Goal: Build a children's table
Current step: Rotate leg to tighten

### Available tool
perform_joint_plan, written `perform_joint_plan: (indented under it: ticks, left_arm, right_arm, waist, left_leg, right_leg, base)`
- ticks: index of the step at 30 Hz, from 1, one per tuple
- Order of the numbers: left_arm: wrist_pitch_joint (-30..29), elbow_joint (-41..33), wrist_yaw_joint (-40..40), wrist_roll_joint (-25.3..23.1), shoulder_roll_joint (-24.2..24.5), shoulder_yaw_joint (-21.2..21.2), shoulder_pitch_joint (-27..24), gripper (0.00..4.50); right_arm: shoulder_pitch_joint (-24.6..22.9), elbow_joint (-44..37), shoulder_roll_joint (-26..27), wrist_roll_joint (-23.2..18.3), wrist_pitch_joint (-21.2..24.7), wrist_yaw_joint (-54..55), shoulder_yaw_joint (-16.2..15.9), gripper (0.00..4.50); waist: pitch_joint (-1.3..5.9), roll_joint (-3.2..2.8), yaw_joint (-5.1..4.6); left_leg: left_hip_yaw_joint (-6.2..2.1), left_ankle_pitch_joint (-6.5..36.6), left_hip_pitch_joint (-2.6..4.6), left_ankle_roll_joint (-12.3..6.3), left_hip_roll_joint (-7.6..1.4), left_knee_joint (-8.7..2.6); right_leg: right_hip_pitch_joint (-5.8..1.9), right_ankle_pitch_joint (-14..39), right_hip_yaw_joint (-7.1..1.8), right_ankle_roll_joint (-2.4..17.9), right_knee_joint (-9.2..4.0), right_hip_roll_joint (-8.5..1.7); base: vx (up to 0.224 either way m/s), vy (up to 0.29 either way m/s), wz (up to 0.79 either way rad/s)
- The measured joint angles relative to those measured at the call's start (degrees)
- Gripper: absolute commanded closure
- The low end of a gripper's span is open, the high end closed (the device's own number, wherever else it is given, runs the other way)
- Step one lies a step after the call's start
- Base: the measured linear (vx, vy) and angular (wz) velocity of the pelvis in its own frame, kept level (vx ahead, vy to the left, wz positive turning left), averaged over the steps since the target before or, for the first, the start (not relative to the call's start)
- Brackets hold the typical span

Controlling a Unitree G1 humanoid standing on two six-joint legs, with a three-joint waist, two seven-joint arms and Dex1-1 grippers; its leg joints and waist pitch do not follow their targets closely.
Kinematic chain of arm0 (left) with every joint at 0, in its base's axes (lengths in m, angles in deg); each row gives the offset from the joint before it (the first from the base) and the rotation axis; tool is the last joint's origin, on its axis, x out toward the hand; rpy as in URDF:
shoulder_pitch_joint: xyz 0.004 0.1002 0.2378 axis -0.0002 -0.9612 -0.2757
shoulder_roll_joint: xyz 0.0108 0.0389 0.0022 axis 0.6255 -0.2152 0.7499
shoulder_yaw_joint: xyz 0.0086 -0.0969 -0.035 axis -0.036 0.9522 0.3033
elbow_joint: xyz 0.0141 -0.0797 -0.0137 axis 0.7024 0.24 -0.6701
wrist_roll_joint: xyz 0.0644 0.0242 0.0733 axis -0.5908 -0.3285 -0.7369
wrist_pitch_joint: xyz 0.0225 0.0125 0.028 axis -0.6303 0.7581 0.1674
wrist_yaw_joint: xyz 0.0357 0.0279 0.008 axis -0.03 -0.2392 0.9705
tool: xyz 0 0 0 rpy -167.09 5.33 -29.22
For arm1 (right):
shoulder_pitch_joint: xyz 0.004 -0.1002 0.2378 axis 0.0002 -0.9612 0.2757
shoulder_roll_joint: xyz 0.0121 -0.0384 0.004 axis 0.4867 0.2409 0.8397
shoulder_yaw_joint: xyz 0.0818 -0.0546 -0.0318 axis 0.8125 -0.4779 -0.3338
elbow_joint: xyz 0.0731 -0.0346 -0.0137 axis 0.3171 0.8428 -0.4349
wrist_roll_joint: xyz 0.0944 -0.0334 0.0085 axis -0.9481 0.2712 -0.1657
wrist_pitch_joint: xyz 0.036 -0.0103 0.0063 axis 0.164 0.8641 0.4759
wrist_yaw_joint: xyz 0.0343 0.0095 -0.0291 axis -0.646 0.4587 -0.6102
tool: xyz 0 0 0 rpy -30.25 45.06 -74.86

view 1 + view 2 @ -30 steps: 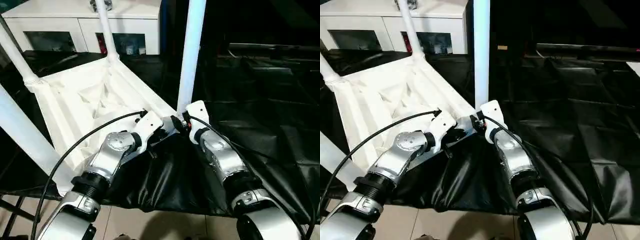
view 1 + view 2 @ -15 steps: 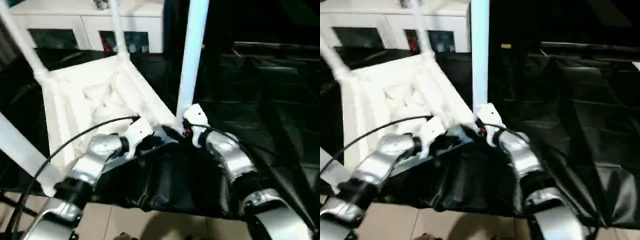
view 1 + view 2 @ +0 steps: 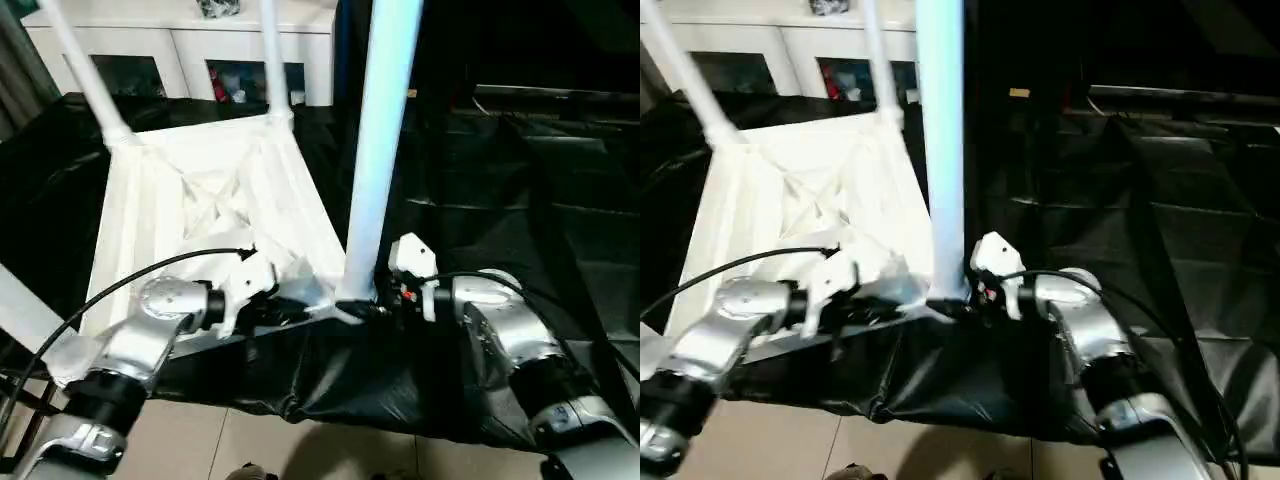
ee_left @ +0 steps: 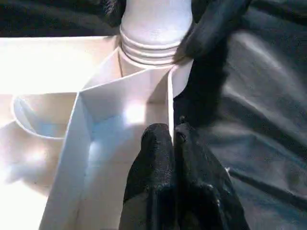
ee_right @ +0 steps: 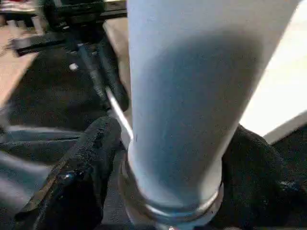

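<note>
The children's table lies upside down, its white ribbed tabletop (image 3: 200,200) on black sheeting. White legs stand up from its corners. The nearest leg (image 3: 380,150) rises upright from the corner socket (image 3: 350,305) closest to me. My right gripper (image 3: 368,306) is closing on this leg just above the socket. In the right wrist view a black finger (image 5: 91,163) stands on each side of the leg (image 5: 192,96). My left gripper (image 4: 171,136) is shut, pinching the tabletop's thin rim (image 4: 169,96) beside that socket.
Two more legs (image 3: 85,70) (image 3: 272,60) stand at the far corners, and another leg (image 3: 20,310) crosses the left edge. A white glass-door cabinet (image 3: 180,50) stands behind. Crumpled black sheeting (image 3: 520,200) spreads to the right. Tiled floor (image 3: 250,450) lies below the near edge.
The view has shifted and the tabletop now looks squarer to me. Both forearms have spread outward. Both grippers stay at the near corner.
</note>
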State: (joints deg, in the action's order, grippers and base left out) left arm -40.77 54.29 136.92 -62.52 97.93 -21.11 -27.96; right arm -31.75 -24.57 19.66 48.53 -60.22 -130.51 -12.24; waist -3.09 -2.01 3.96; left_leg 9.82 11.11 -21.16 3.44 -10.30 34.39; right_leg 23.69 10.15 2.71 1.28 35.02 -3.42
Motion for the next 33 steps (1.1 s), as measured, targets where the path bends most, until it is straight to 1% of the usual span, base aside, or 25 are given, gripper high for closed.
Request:
perform_joint_plan:
  ticks: [2, 3, 4, 8, 11, 13, 16, 18, 20, 21, 22, 23, 26, 29, 30, 31, 32, 33]
  left_arm:
    - [0.0, 0.0, 1.3, 0.5, 0.6, 0.0, -0.1, 4.5]
    - [0.0, 0.0, 1.6, 0.5, 0.7, 0.0, -0.1, 4.5]
    - [0.0, 0.0, 1.8, 0.5, 0.8, 0.0, -0.1, 4.5]
    - [-0.4, -0.2, 2.2, 0.9, 0.9, 0.0, -0.2, 4.5]
    - [-1.1, -0.6, 2.2, 1.0, 0.8, 0.0, -0.2, 4.5]
    - [-1.4, -0.5, 0.5, 0.7, -0.4, 0.0, -0.2, 4.5]
    - [-2.0, 2.0, -5.7, -1.6, -3.4, 0.5, 1.7, 4.5]
    - [-2.7, 3.6, -10.0, -3.1, -5.6, 0.7, 3.2, 4.5]
    - [-3.7, 4.7, -13.9, -4.1, -7.7, 0.8, 4.3, 4.5]
    - [-4.4, 5.4, -16.4, -4.9, -9.1, 1.0, 4.9, 4.5]
    - [-5.1, 5.8, -18.2, -5.6, -10.0, 1.0, 5.5, 4.5]
    - [-5.9, 6.9, -21.2, -6.6, -11.9, 1.0, 6.4, 4.5]
    - [-7.6, 8.7, -27.0, -8.4, -15.3, 1.1, 8.3, 4.5]
    - [-7.8, 9.4, -29.7, -9.6, -16.9, 1.1, 9.1, 4.5]
    - [-7.7, 9.4, -29.7, -9.7, -16.9, 1.0, 9.2, 4.5]
    - [-7.6, 9.4, -29.6, -9.8, -16.9, 1.0, 9.2, 4.5]
    - [-7.4, 9.4, -29.4, -9.9, -16.9, 1.0, 9.2, 4.5]
    - [-7.3, 9.4, -29.3, -9.9, -16.7, 0.9, 9.1, 4.5]
  right_arm:
    - [0.0, -0.8, -0.4, -0.1, 0.6, -1.1, -0.5, 1.48]
    - [0.0, -0.9, -0.5, -0.1, 0.7, -1.5, -0.7, 1.7]
    - [0.0, -1.0, -0.5, -0.2, 0.7, -1.9, -0.7, 1.79]
    - [-0.2, -1.7, -0.7, -0.3, 1.6, -2.7, -0.8, 1.9]
    - [-0.5, -2.4, -0.9, -0.5, 2.1, -2.7, -0.8, 1.91]
    - [-0.9, -2.6, -0.1, -0.1, 2.1, -0.9, -0.6, 1.93]
    - [-0.8, -0.2, 2.8, 1.4, 2.1, 8.6, 1.8, 1.94]
    - [-0.1, 1.6, 5.2, 2.7, 2.5, 15.8, 3.4, 1.94]
    - [0.5, 2.9, 7.1, 3.4, 3.1, 22.4, 4.5, 1.94]
    - [1.0, 3.8, 8.9, 4.1, 3.4, 26.4, 5.6, 1.95]
    - [1.7, 4.6, 10.0, 4.6, 3.8, 29.6, 5.9, 1.95]
    - [2.7, 6.1, 11.9, 5.2, 4.4, 35.3, 6.9, 1.95]
    - [5.4, 9.5, 15.5, 6.5, 5.3, 46.0, 8.6, 1.95]
    - [6.9, 11.8, 17.3, 7.0, 4.8, 50.8, 9.9, 1.95]
    - [6.9, 11.9, 17.3, 6.9, 4.5, 50.8, 10.0, 1.61]
    - [6.9, 12.0, 17.3, 6.8, 4.3, 50.8, 10.1, 1.4]
    - [6.9, 12.0, 17.5, 6.5, 4.2, 50.8, 10.4, 1.26]
    - [6.9, 12.0, 17.8, 6.1, 4.2, 50.7, 10.6, 1.24]
  waist:
    - [0.0, 0.0, 0.29]
    - [0.0, 0.0, 0.43]
    - [0.0, 0.01, 0.57]
    - [-0.02, 0.03, 1.03]
    - [-0.03, 0.05, 1.13]
    - [-0.05, 0.1, 1.14]
    - [-0.04, 0.18, 0.82]
    - [-0.04, 0.18, 0.3]
    - [-0.03, 0.21, -0.42]
    - [-0.03, 0.21, -0.68]
    - [-0.03, 0.21, -0.85]
    - [-0.02, 0.2, -1.1]
    - [0.0, 0.16, -1.43]
    - [0.05, 0.08, -1.49]
    - [0.06, 0.09, -1.48]
    - [0.05, 0.09, -1.46]
    - [0.06, 0.09, -1.43]
    - [0.05, 0.09, -1.43]
  left_leg:
    - [0.0, 0.0, 0.01, 0.0, 0.0, 0.01]
    - [0.0, 0.0, 0.01, 0.0, 0.0, 0.01]
    - [0.0, 0.0, 0.01, 0.0, 0.0, 0.02]
    - [0.01, 0.0, 0.01, 0.0, 0.0, 0.01]
    - [0.01, 0.0, 0.0, 0.0, 0.0, 0.0]
    - [0.01, 0.0, 0.01, 0.0, 0.0, 0.01]
    - [0.02, 0.0, 0.16, 0.05, 0.0, 0.07]
    - [0.02, -0.1, 0.21, 0.11, 0.0, 0.07]
    - [0.02, -0.1, 0.23, 0.11, 0.01, 0.07]
    - [0.02, -0.1, 0.28, 0.12, 0.01, 0.08]
    - [0.02, -0.1, 0.28, 0.12, 0.01, 0.07]
    - [0.02, -0.1, 0.29, 0.12, 0.01, 0.07]
    - [0.01, -0.1, 0.3, 0.12, 0.02, 0.05]
    - [0.01, -0.1, 0.23, 0.11, 0.03, 0.03]
    - [0.01, -0.1, 0.21, 0.1, 0.03, -0.02]
    - [0.01, -0.1, 0.18, 0.1, 0.03, -0.06]
    - [0.01, -0.1, 0.15, 0.1, 0.03, -0.08]
    - [0.01, -0.1, 0.15, 0.1, 0.02, -0.08]
  right_leg:
    - [0.0, 0.0, 0.0, 0.0, 0.0, 0.0]
    - [-0.01, 0.0, 0.0, 0.0, 0.0, 0.0]
    - [-0.01, 0.0, -0.01, 0.0, 0.0, 0.0]
    - [0.0, 0.0, -0.01, 0.0, 0.0, 0.0]
    - [0.01, 0.0, -0.01, 0.0, 0.0, 0.0]
    - [-0.01, 0.0, -0.02, 0.0, 0.0, 0.0]
    - [-0.09, 0.0, -0.05, 0.0, 0.06, 0.0]
    - [-0.12, 0.1, -0.06, -0.2, 0.04, 0.0]
    - [-0.18, 0.1, -0.08, -0.3, 0.03, 0.0]
    - [-0.25, 0.1, -0.09, -0.3, 0.05, 0.0]
    - [-0.25, 0.1, -0.08, -0.3, 0.03, 0.0]
    - [-0.26, 0.1, -0.07, -0.3, 0.03, 0.0]
    - [-0.26, 0.1, -0.07, -0.3, 0.02, 0.0]
    - [-0.27, -0.1, -0.08, 0.0, -0.03, 0.0]
    - [-0.27, -0.1, -0.06, 0.0, -0.06, 0.0]
    - [-0.26, -0.1, -0.06, 0.0, -0.07, 0.0]
    - [-0.26, -0.1, -0.05, 0.0, -0.07, 0.0]
    - [-0.25, -0.1, -0.04, 0.0, -0.06, 0.0]
  base:
    - [0.0, 0.0, 0.0]
    - [0.0, 0.0, 0.0]
    - [0.0, 0.0, 0.0]
    - [0.0, 0.0, 0.0]
    - [0.0, 0.0, 0.0]
    - [0.0, 0.0, 0.0]
    - [0.0, 0.0, 0.0]
    - [0.0, 0.0, 0.0]
    - [0.0, 0.0, 0.0]
    - [0.0, 0.0, 0.0]
    - [0.0, 0.0, 0.0]
    - [0.0, 0.0, 0.0]
    - [0.0, 0.0, 0.0]
    - [0.0, 0.0, 0.0]
    - [0.0, 0.0, 0.0]
    - [0.0, 0.0, 0.0]
    - [0.0, 0.0, 0.0]
    - [0.0, 0.0, 0.0]
